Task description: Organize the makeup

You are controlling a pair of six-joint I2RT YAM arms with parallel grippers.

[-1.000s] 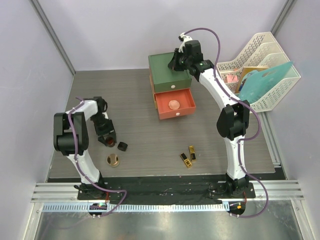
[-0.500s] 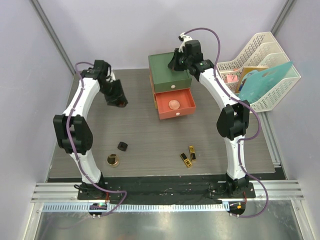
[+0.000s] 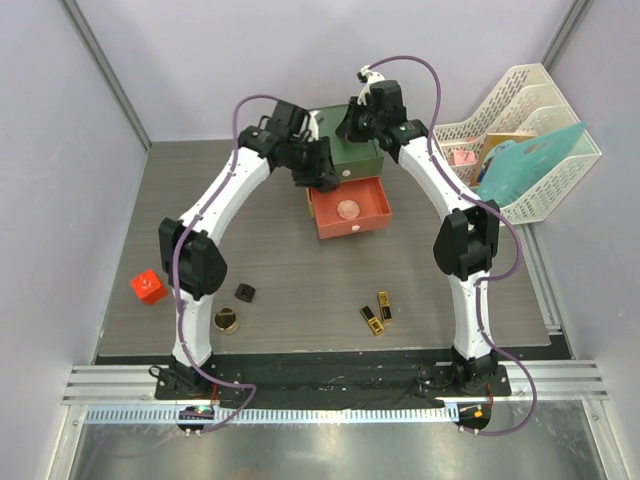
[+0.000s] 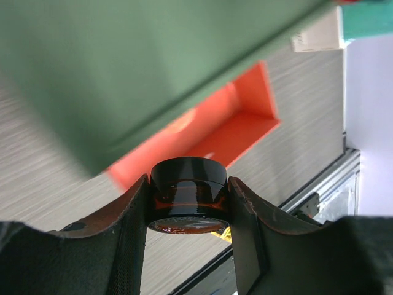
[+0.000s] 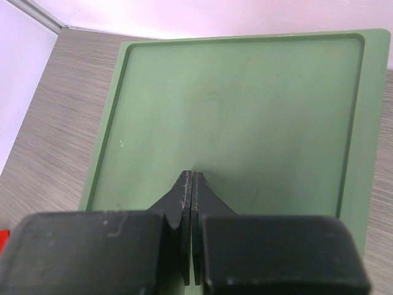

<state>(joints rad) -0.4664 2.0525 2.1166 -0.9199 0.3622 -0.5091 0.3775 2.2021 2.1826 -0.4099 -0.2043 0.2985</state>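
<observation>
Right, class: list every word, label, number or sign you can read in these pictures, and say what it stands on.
No text can be read.
The pink item in the rack: any print on it is too small to read.
The jar, lipsticks and drawer box: no legible marks.

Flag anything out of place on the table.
The red cube at the left of the table stands out: it is no cosmetic. The small black piece lies apart from the gold jar; it may be a cap, too small to tell. Nothing looks spilled or damaged.
</observation>
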